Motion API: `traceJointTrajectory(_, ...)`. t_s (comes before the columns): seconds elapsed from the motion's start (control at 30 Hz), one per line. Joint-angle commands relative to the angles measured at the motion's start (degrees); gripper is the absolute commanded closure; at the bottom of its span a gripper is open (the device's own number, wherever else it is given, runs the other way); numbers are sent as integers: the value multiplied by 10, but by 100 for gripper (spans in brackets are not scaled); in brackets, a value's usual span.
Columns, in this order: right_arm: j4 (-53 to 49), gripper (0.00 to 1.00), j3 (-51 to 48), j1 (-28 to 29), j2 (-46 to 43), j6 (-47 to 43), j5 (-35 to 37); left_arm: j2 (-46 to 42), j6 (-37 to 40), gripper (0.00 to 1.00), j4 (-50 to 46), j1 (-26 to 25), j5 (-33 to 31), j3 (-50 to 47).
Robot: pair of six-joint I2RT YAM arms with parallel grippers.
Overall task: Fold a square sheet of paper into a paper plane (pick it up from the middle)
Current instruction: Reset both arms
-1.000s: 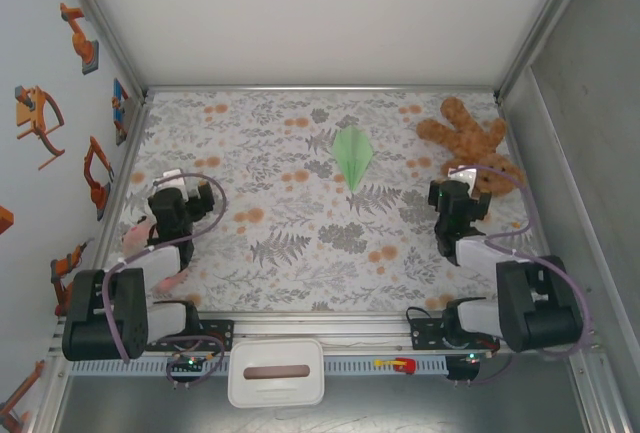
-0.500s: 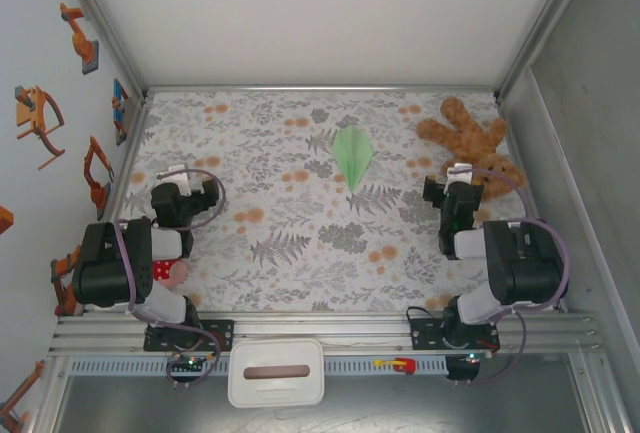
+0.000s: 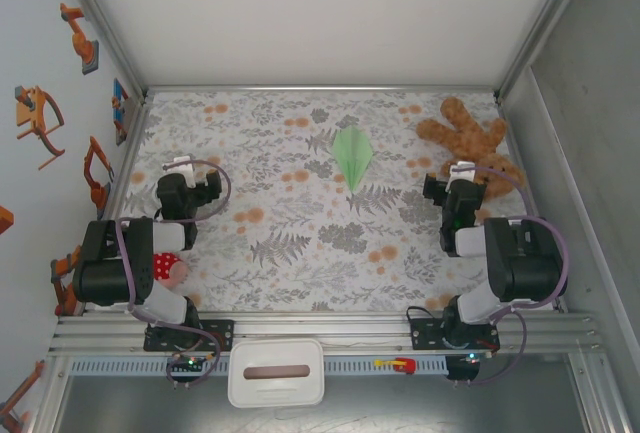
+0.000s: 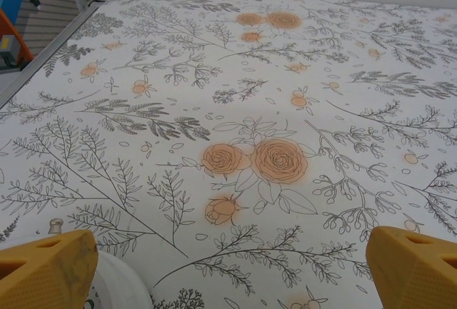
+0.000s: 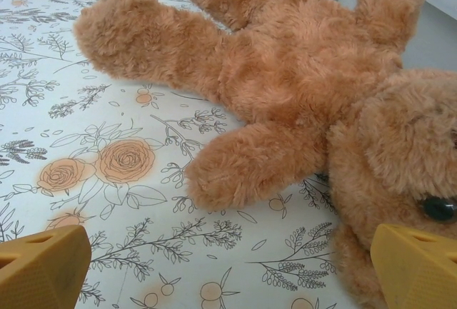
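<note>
Since the earlier top frame both arms had stayed folded up over their bases; the left gripper (image 3: 187, 185) ended a little higher in the frame at left of centre, the right gripper (image 3: 461, 193) likewise at right of centre, just below the brown teddy bear (image 3: 468, 135); the paper plane (image 3: 352, 156) had not shifted. It lay flat on the floral tablecloth (image 3: 300, 243) in the upper middle of the top view, pointed end toward the bottom of the frame, central crease visible, well apart from both grippers and left of the bear; no unfolded square sheet was seen, so the paper was judged to be fully folded. Left wrist view: left gripper (image 4: 228, 273) spread wide, yellow fingertips (image 4: 46, 270) at the two lower corners, patterned cloth and part of a round white object between them, nothing held. Right wrist view: right gripper (image 5: 228, 270) equally wide apart and empty; the teddy bear (image 5: 300, 88) filled the upper right, near the right-hand fingertip, contact not clear. Judgement: with the plane released and lying clear, and both arms tucked in with empty jaws, the folding looked complete and this read as the retreat to rest; nothing further appeared to be needed of the paper.
</note>
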Motion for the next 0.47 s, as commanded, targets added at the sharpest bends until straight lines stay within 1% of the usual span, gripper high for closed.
traceJointTrajectory(0.0, 2, 1, 12, -4, 0, 9, 13, 3, 10, 4, -7, 0, -3, 7)
traceJointTrajectory(0.43, -2, 1, 10, -9, -2, 9, 0, 4, 9, 4, -8, 2, 4, 8)
